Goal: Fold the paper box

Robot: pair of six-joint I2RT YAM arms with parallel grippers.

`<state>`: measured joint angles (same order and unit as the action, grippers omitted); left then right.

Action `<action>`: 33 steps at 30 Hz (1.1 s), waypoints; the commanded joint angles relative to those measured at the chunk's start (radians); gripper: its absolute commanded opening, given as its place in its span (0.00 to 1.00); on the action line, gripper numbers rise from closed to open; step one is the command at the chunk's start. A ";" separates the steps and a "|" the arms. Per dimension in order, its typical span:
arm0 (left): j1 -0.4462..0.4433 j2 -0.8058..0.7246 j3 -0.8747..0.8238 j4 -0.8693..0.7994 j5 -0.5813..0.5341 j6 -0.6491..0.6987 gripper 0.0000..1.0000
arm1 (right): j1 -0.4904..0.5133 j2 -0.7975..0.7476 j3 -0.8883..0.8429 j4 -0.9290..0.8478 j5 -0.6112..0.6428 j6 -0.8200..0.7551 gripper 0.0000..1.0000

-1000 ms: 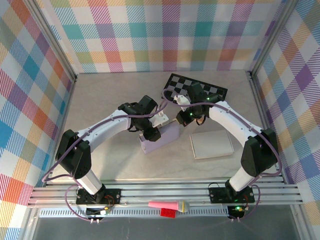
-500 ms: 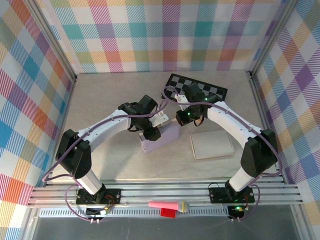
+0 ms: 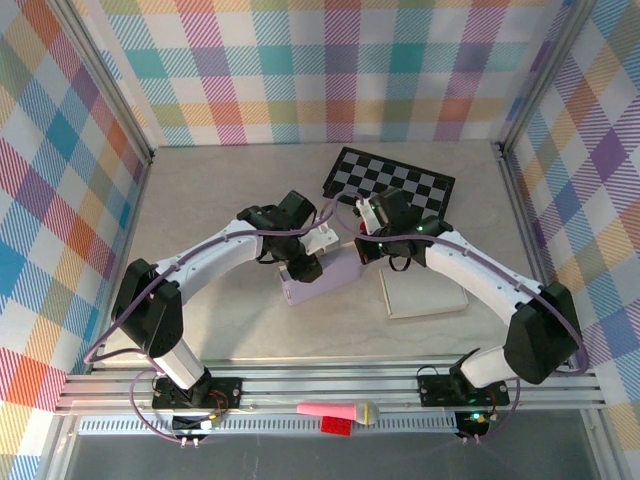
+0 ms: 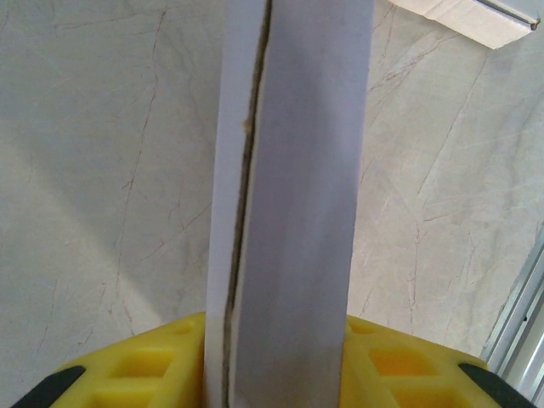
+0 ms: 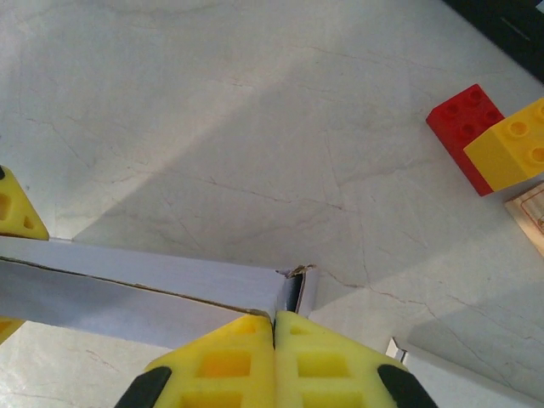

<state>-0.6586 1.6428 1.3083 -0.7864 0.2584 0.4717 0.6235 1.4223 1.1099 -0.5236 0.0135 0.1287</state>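
- Paper box (image 3: 338, 270) lay mid-table, its top edge partly hidden under your left gripper (image 3: 303, 268).
- Your left gripper's yellow pads (image 4: 408, 365) stood on both sides of the narrow box, with their bases cut off by the frame.
- Your right gripper (image 5: 274, 319) was pressed together at the box's corner; contact was unclear.
- Red brick (image 5: 466, 127) touched a half-cropped yellow brick (image 5: 510, 157).

This is looking like a robotics lab test cell: plaid-printed panels (image 3: 300, 70) are enclosing a marble-look tabletop (image 3: 210, 200), aluminium rails (image 3: 330, 385) are carrying the bolted left arm (image 3: 215, 250) and right arm (image 3: 480, 270), and a checkerboard (image 3: 390, 182) is lying at the back.
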 commanded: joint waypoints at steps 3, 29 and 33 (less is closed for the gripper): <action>0.028 0.018 0.047 0.010 -0.065 -0.031 0.37 | 0.013 -0.044 -0.076 0.015 0.047 0.021 0.00; 0.030 -0.187 -0.111 0.194 -0.081 -0.257 0.70 | 0.097 -0.037 -0.058 0.033 0.183 0.133 0.00; 0.033 -0.218 -0.129 0.210 -0.098 -0.284 0.70 | 0.103 -0.028 -0.047 0.025 0.190 0.143 0.00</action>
<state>-0.6357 1.4601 1.1942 -0.6106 0.1658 0.2272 0.7151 1.3739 1.0378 -0.4522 0.1986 0.2474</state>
